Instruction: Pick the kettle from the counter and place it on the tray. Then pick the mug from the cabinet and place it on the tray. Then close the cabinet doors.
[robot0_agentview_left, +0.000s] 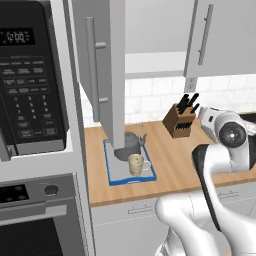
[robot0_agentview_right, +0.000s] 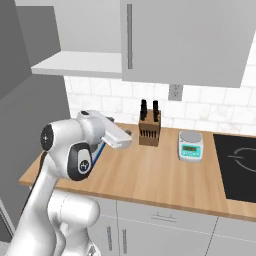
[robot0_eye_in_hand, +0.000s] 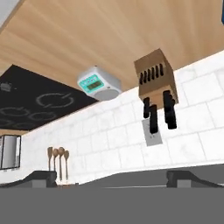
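The dark grey kettle (robot0_agentview_left: 131, 142) stands on the blue-rimmed tray (robot0_agentview_left: 111, 172), at the left end of the wooden counter (robot0_agentview_left: 175, 165). In front of it on the tray sits the beige mug (robot0_agentview_left: 136, 164). The cabinet's left door (robot0_agentview_left: 97, 65) is swung open towards me and hides part of the kettle. Its right door (robot0_agentview_left: 220, 40) looks shut, and the white shelf (robot0_agentview_right: 75, 64) is bare. My gripper (robot0_agentview_right: 125, 135) hovers over the counter to the right of the tray, near the knife block. In the hand view the gripper (robot0_eye_in_hand: 113, 179) is open, its fingertips (robot0_eye_in_hand: 41, 177) wide apart and holding nothing.
A wooden knife block (robot0_agentview_left: 179, 121) stands against the tiled wall, with a small kitchen scale (robot0_agentview_right: 190, 145) to its right and a black cooktop (robot0_agentview_right: 240, 165) beyond. A microwave (robot0_agentview_left: 25, 75) and an oven (robot0_agentview_left: 30, 220) fill the tall unit left of the counter.
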